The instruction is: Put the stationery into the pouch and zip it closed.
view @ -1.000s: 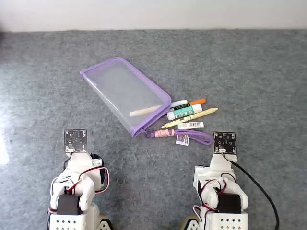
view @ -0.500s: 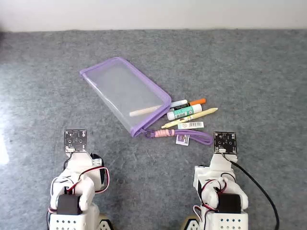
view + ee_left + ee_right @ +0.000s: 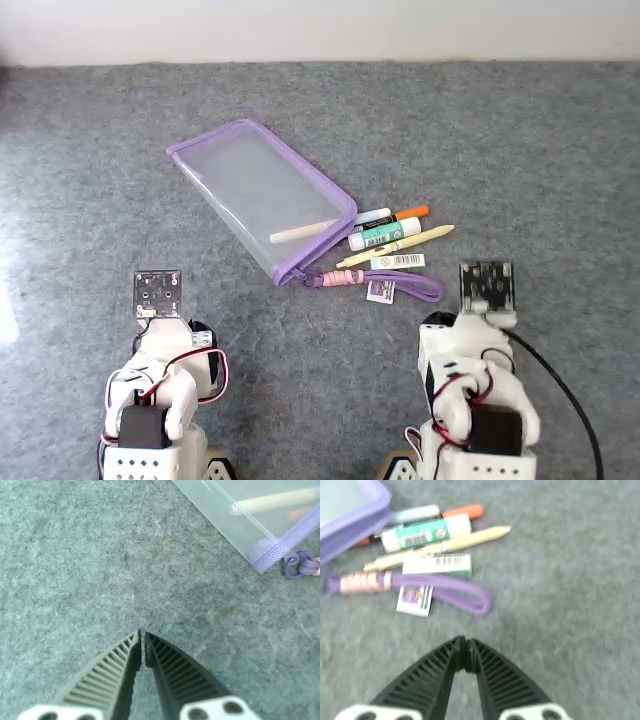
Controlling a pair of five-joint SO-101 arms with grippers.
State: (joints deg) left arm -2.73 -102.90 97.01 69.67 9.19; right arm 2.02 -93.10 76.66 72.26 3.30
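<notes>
Sitting at the bottom of the high view, the white left arm (image 3: 160, 385) at lower left is still, while the white right arm (image 3: 468, 385) at lower right is rising over the grey felt-covered worktop (image 3: 540, 150). The left end effector (image 3: 141, 639) has its black ribbed jaws pressed together at the tips and grips nothing; it hangs over bare felt. The right end effector (image 3: 466, 647) is likewise closed to the tips and empty, pointing toward the loose stationery.

Just above the right arm in the high view lies a purple strap loop (image 3: 418, 289) with a small white paper tag (image 3: 380, 291). A pink wrapped cord section (image 3: 342, 278) joins the strap to the pouch's lower corner. Next, near centre frame, the stationery lies in a tight cluster on the worktop, outside the pouch:
- a flat white eraser with a barcode label (image 3: 397, 262)
- a cream-coloured pen (image 3: 396, 246)
- a white glue stick with a green label (image 3: 384, 234)
- an orange-capped marker (image 3: 408, 213)
- a pale blue-white pen (image 3: 372, 216)

Their left ends reach the pouch's right edge.

Farthest, the translucent rectangular pouch with purple fabric edging (image 3: 250, 185) lies flat, slanting from upper left toward centre. A pale wooden stick (image 3: 303, 231) shows through its clear wall near the lower end. Whether the zip is open cannot be told.
</notes>
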